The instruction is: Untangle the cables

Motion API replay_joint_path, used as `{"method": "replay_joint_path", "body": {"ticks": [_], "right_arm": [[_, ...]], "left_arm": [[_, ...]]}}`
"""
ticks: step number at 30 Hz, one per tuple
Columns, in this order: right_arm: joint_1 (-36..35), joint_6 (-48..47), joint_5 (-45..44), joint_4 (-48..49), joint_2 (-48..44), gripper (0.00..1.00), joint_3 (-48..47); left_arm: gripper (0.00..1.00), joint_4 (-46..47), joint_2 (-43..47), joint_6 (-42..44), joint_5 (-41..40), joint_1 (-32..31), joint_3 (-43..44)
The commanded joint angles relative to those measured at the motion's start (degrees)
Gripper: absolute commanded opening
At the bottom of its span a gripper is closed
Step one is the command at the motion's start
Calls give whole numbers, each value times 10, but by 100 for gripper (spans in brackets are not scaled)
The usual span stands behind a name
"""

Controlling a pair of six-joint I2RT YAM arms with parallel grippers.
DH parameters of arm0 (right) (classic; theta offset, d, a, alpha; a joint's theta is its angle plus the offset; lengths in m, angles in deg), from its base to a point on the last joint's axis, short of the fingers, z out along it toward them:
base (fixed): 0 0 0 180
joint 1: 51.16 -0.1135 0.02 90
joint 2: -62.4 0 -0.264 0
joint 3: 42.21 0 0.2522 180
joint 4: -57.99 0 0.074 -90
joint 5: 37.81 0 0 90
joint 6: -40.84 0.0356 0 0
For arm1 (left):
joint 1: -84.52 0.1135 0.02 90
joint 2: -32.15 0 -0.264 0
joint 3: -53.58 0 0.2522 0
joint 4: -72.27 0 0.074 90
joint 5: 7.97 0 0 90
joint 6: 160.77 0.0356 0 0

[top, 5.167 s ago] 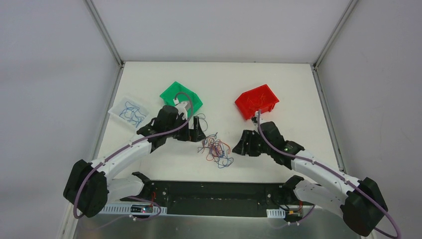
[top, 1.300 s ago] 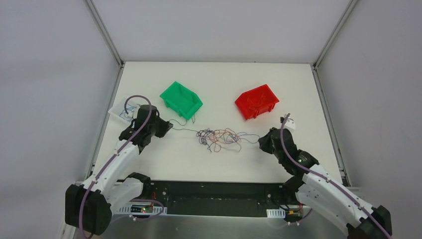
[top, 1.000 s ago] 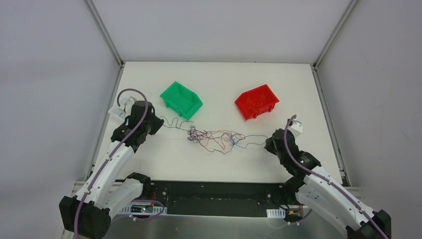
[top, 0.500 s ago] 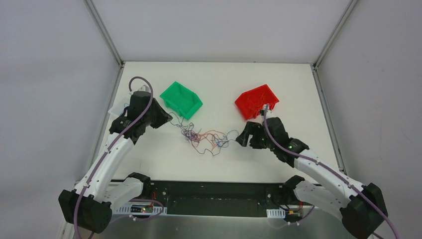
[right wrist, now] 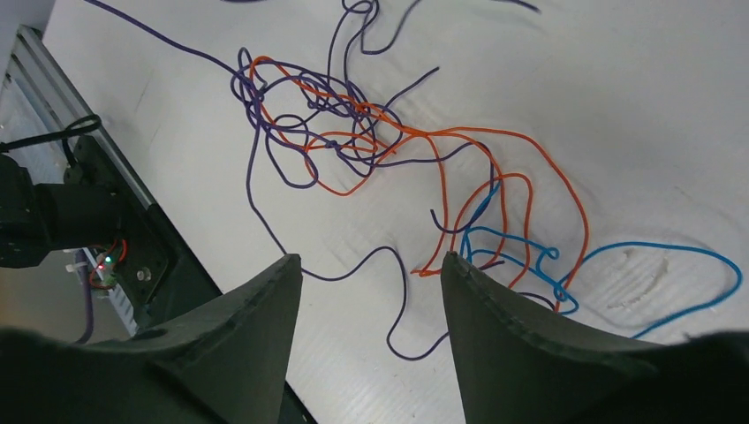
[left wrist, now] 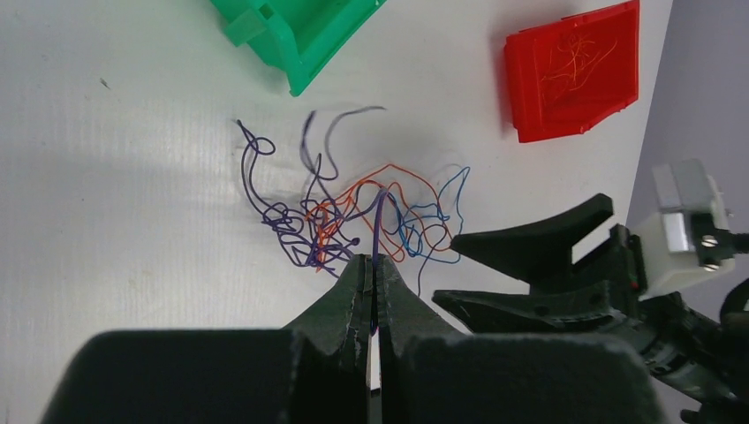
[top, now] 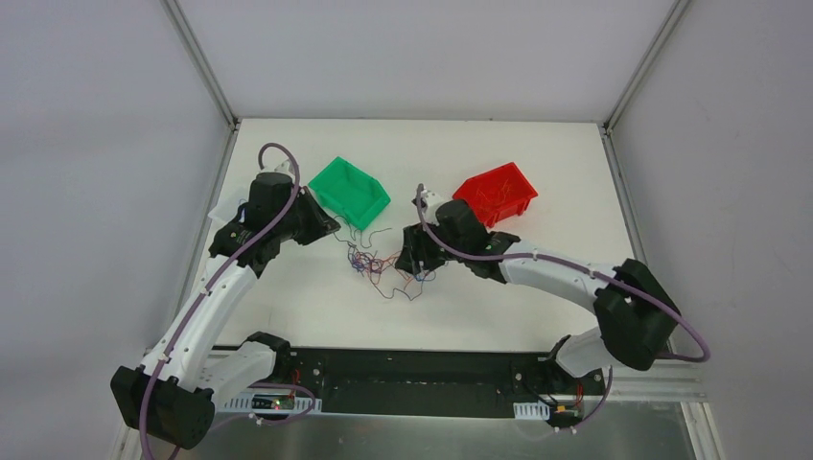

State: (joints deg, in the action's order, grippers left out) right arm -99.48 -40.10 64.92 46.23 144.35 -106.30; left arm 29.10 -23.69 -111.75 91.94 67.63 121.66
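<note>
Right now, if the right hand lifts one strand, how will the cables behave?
Probably floppy: the cables lie in loose curls on the table. Likely very light, being hair-thin. One strand would probably drag others along, since purple, orange and blue loops cross in a knot. The left hand pinches a purple one.

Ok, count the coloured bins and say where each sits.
2. The green bin sits left of centre, right of the left arm; the red bin right of it, beyond the right arm. Arms may hide others.
</note>
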Motion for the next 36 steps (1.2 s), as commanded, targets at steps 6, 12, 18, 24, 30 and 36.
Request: {"method": "replay_joint_path", "body": {"ticks": [6,12,18,24,30,36], "right_arm": [[-50,-21,-77,84,114,53,-57],[-60,-10,-102,157,173,51,-51],[-84,-37,-105,268,225,55,-49],[-96,-36,-148,293,288,57,-88],[-100,17,-317,211,314,27,-104],[-99,73,-431,121,242,17,-15]], "left_arm": [[0,11,13,20,17,-3,14],[0,13,8,11,28,-3,10],[0,16,5,7,26,-3,3],[0,19,-1,-3,32,-3,2],[0,18,14,7,-2,-3,9],[0,-38,29,49,-114,-1,68]]}}
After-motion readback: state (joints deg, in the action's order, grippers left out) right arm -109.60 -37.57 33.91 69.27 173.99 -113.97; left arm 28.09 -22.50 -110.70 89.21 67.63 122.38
